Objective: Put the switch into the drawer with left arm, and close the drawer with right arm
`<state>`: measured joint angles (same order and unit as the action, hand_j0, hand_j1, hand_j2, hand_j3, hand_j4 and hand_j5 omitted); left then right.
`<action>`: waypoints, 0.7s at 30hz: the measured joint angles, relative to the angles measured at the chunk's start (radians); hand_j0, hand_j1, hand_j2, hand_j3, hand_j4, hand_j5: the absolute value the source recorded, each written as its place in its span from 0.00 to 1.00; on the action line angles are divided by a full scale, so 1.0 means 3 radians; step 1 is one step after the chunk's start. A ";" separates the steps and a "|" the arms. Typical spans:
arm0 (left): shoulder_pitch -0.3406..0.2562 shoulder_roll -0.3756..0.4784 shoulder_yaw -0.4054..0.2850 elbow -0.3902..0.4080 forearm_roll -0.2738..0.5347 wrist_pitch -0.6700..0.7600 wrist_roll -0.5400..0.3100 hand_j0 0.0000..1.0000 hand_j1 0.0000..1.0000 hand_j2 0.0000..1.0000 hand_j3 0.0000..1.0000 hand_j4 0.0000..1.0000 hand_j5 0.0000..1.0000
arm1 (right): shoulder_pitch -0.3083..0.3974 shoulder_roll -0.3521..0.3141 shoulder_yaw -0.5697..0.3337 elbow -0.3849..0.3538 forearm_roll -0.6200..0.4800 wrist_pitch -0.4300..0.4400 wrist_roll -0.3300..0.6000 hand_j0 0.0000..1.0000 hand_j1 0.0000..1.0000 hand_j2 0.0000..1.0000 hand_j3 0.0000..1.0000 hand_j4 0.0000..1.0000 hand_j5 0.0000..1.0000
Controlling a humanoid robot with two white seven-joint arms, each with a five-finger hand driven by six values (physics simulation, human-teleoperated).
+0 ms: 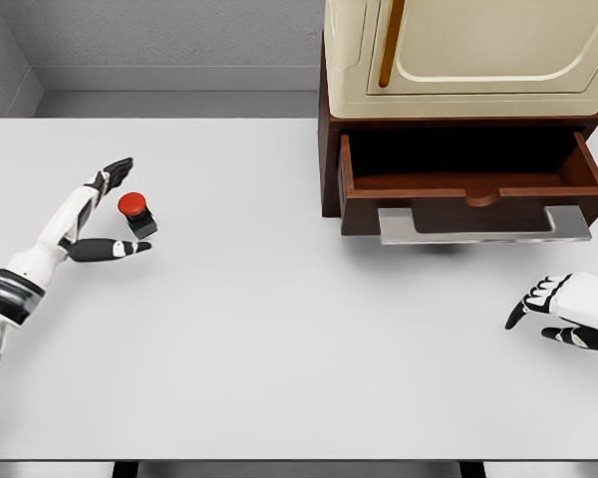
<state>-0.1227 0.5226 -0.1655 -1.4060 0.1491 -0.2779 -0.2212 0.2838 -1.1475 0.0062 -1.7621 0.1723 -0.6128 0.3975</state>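
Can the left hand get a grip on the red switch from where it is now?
Probably yes. The left hand is open, with fingers on either side of the switch, and nothing on the table sits between them. It has not closed on it yet.

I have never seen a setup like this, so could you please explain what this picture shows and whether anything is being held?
This is a simulator's render, seen from a camera on a humanoid robot's head, looking down at a white table. The left hand comes in at the lower left, fingers spread on either side of a red-topped switch; I cannot tell if they touch it. The right hand hovers at the right edge, relaxed and holding nothing. At the back right a brown drawer stands pulled open under a cream cabinet.
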 measured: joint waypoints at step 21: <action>-0.0251 -0.0109 -0.0239 0.0431 0.0459 -0.0059 0.0000 0.96 0.96 0.96 0.96 0.96 0.96 | -0.0005 0.0042 0.0005 -0.0006 -0.0005 0.0000 0.0001 0.61 0.61 0.61 0.61 0.61 0.61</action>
<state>-0.1979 0.4897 -0.2372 -1.2767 0.2869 -0.2956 -0.2212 0.2823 -1.1349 0.0077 -1.7637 0.1709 -0.6128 0.3978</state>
